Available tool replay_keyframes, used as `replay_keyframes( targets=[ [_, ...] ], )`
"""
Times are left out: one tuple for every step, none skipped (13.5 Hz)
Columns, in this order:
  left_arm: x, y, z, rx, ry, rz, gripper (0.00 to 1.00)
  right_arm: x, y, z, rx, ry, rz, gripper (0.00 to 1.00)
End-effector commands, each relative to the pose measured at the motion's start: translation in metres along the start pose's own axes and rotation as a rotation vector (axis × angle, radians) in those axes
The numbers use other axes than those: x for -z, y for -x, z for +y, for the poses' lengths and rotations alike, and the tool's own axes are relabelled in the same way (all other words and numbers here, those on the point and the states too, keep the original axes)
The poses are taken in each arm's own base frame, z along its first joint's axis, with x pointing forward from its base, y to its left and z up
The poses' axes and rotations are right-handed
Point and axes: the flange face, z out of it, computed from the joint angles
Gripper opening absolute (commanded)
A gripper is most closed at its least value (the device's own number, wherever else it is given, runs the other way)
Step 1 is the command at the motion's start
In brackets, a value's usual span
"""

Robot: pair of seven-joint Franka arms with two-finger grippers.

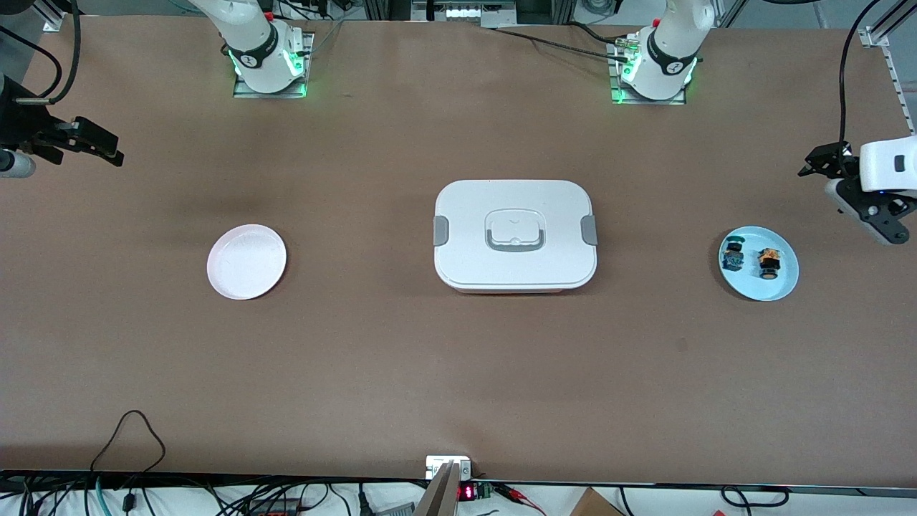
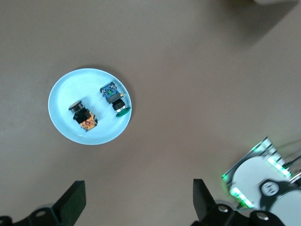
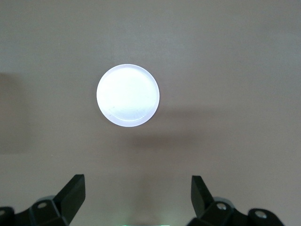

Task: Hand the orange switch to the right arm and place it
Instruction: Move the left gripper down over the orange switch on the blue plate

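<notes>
On the blue plate (image 1: pixel 781 287) at the left arm's end of the table (image 1: pixel 458 358), the orange switch (image 1: pixel 769 263) lies on its side beside a blue-green switch (image 1: pixel 733 255). It looks light, rigid and small, likely to skid on the smooth plate; the black body offers the surest hold. The left claw (image 1: pixel 824 161) hangs high near the plate, jaws wide, empty. The right claw (image 1: pixel 97 143) waits high near the white plate (image 1: pixel 246 261), also wide and empty.
</notes>
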Motion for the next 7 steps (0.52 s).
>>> replay_keyframes(
  targets=[
    [-0.037, 0.008, -0.011, -0.165, -0.018, -0.004, 1.0, 0.004, 0.007, 0.001, 0.009, 0.016, 0.008, 1.0],
    [-0.049, 0.009, -0.016, -0.23, -0.028, 0.004, 1.0, 0.003, 0.007, 0.001, 0.009, 0.016, 0.007, 1.0],
    [-0.062, 0.011, -0.026, -0.304, -0.038, 0.012, 1.0, 0.003, 0.007, 0.001, 0.009, 0.016, 0.007, 1.0],
    [-0.077, 0.01, -0.035, -0.362, -0.032, 0.011, 1.0, 0.003, 0.007, 0.001, 0.009, 0.016, 0.007, 1.0],
    [-0.091, 0.011, -0.046, -0.423, -0.03, 0.014, 1.0, 0.003, 0.007, 0.001, 0.009, 0.016, 0.007, 1.0],
    [-0.101, 0.007, -0.054, -0.506, -0.043, 0.017, 1.0, 0.003, 0.007, 0.001, 0.01, 0.016, 0.007, 1.0],
    [-0.109, 0.004, -0.059, -0.567, -0.05, 0.018, 1.0, 0.003, 0.007, 0.001, 0.01, 0.016, 0.005, 1.0]
  ],
)
